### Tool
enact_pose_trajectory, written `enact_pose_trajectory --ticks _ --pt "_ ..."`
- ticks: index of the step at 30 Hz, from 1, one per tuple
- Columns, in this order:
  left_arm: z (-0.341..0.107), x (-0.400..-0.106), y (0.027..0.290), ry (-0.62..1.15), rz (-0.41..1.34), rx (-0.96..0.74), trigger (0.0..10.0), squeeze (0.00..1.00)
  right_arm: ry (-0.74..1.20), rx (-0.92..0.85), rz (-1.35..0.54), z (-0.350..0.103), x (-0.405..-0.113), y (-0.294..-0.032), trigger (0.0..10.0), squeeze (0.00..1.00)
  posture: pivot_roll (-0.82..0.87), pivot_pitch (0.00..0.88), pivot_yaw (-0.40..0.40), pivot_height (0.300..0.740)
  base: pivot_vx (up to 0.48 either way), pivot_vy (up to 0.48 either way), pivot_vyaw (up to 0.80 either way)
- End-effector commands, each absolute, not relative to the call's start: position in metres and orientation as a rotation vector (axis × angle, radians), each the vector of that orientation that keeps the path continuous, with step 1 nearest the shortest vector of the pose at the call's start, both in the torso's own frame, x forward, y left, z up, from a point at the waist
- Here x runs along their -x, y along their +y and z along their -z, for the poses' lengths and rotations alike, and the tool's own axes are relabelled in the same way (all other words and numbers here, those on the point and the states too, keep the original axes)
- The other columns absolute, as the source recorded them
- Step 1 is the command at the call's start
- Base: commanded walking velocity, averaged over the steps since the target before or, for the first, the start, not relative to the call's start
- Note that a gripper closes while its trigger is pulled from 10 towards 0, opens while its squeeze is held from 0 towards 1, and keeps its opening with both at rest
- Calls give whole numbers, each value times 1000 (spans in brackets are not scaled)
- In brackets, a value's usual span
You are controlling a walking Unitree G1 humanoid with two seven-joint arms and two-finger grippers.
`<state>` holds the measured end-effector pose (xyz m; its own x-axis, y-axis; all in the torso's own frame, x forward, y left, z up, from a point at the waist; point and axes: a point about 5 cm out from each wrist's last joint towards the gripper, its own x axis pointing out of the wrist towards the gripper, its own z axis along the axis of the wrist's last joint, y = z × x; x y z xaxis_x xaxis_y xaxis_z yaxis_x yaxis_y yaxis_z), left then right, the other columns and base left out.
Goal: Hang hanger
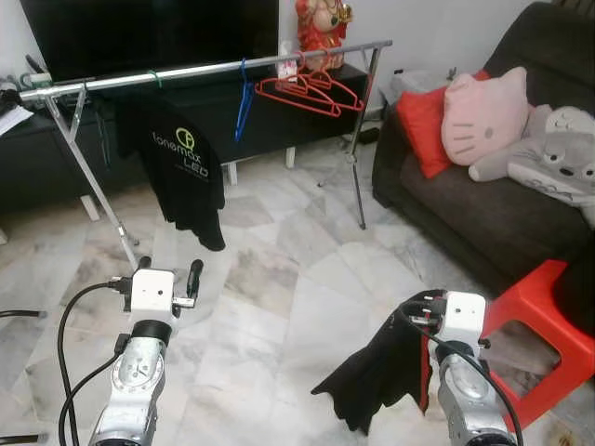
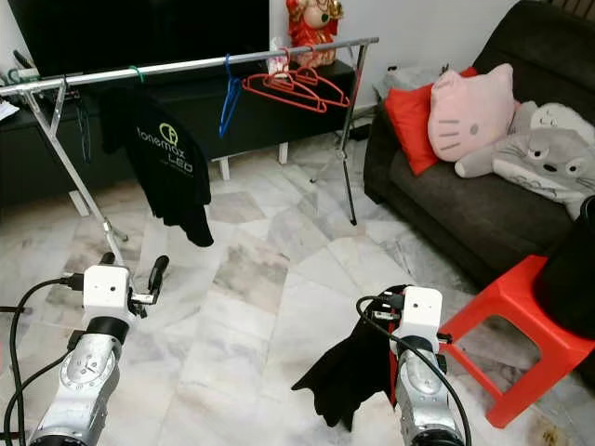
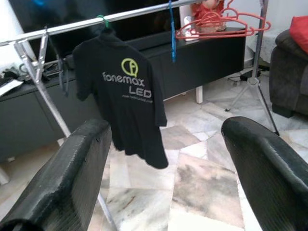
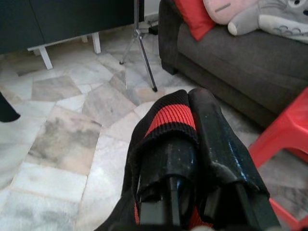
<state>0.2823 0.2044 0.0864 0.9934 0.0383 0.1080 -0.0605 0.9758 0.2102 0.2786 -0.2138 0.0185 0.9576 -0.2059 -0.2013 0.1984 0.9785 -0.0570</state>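
The right claw (image 4: 192, 125) is closed on a black garment (image 1: 376, 376) with a red-striped collar band; the cloth hangs down from the claw, low above the marble floor (image 1: 279, 279), just beside a red plastic stool (image 1: 539, 325). If a hanger is inside the cloth I cannot tell, it is hidden. The left claw (image 3: 168, 163) is open & holds nothing; it points toward the clothes rail (image 1: 204, 70), well apart from it. On the rail hangs a black T-shirt (image 1: 186, 167) w/ light print, on a green hook. Further along the rail is one blue hanger (image 1: 244, 102), then some red hangers (image 1: 311, 93) near the end. Behind the rail stand a low dark cabinet (image 1: 270, 121) w/ a TV and a red figurine (image 1: 321, 28). At the right side is a dark sofa (image 1: 483, 214) w/ a red cushion (image 1: 423, 125), a pink cat pillow (image 1: 483, 116) and a grey plush toy (image 1: 553, 153).
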Motion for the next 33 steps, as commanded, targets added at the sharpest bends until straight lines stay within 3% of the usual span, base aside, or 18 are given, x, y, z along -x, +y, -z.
enact_pose_trajectory --ticks 1,20,33 --pt "-91 -285 202 -104 -38 -207 10000 0 173 40 213 -25 -284 -216 10000 0 -63 0 -23 740 285 0 0" --pt "-95 -293 202 -86 -18 -201 10000 0 184 57 243 -19 -275 -226 10000 0 -69 0 5 740 292 0 0" --pt "-92 -300 186 -82 8 -172 10000 0 202 85 223 -16 -274 -227 10000 0 -97 0 -9 740 308 0 0"
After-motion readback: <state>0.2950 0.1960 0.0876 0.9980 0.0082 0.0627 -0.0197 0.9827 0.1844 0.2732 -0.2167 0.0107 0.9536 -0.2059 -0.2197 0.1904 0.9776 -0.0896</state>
